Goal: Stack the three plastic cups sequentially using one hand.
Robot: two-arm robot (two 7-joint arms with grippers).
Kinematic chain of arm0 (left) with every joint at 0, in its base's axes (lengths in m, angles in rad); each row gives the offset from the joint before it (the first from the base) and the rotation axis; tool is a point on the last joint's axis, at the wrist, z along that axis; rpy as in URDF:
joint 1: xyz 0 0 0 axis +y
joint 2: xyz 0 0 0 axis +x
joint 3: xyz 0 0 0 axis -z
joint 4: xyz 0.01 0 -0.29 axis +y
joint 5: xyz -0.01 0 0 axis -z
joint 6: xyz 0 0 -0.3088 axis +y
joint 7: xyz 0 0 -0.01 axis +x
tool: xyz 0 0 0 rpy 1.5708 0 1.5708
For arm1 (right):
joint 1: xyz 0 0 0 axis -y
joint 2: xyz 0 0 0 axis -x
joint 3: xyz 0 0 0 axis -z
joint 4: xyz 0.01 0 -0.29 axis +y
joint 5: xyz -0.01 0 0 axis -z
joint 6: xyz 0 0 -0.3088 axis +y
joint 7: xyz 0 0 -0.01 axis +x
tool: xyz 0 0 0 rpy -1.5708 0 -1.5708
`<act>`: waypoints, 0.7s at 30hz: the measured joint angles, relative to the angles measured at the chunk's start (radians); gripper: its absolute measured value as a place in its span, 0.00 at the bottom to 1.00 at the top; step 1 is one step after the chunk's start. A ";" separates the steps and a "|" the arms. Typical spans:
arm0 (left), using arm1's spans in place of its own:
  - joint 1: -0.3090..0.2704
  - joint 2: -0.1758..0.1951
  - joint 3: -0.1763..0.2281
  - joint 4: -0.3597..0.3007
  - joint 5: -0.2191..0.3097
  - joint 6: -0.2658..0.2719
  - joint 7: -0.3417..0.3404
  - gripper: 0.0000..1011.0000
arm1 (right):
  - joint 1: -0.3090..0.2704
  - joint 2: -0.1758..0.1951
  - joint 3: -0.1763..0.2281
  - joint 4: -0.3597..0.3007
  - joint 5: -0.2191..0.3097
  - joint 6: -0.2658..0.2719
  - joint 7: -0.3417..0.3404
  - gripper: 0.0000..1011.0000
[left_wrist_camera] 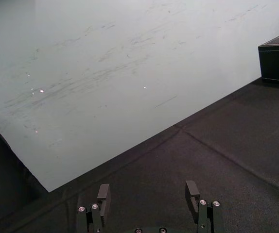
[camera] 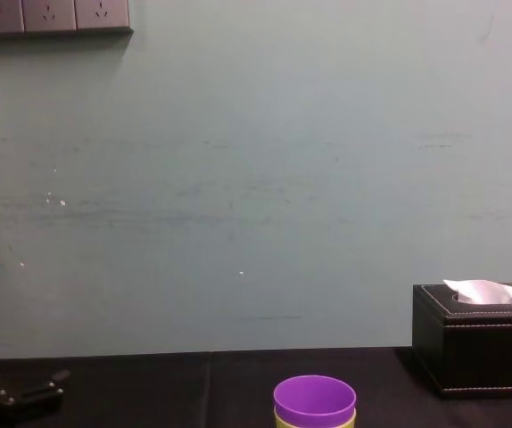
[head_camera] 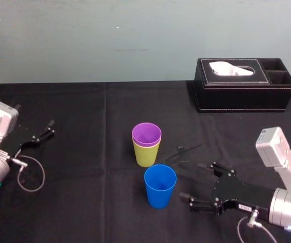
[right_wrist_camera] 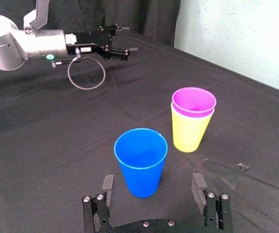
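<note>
The purple cup (head_camera: 146,134) sits nested inside the yellow-green cup (head_camera: 146,153) near the middle of the black table; the same pair appears in the right wrist view as purple cup (right_wrist_camera: 194,102) in yellow-green cup (right_wrist_camera: 190,132). The blue cup (head_camera: 160,186) stands upright alone just in front of them, also seen as blue cup (right_wrist_camera: 141,161). My right gripper (head_camera: 193,183) is open just to the right of the blue cup, its fingers (right_wrist_camera: 199,185) short of it, nothing held. My left gripper (head_camera: 49,128) rests open at the far left.
A black tissue box (head_camera: 243,83) with a white tissue stands at the back right by the wall. A black cloth covers the table (head_camera: 84,202). A cable loop (head_camera: 31,174) hangs off the left arm. A small dark scrap (head_camera: 181,150) lies right of the stacked cups.
</note>
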 joint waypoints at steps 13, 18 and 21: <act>0.000 0.000 0.000 0.000 0.000 0.000 0.000 1.00 | -0.003 -0.019 -0.036 0.032 -0.009 -0.016 -0.030 0.99; 0.000 0.000 0.000 0.000 0.000 0.000 0.000 1.00 | 0.002 -0.027 -0.046 0.039 -0.015 -0.016 -0.031 0.99; 0.000 0.000 0.000 0.000 0.000 0.000 0.000 1.00 | 0.006 -0.030 -0.052 0.042 -0.017 -0.016 -0.031 0.99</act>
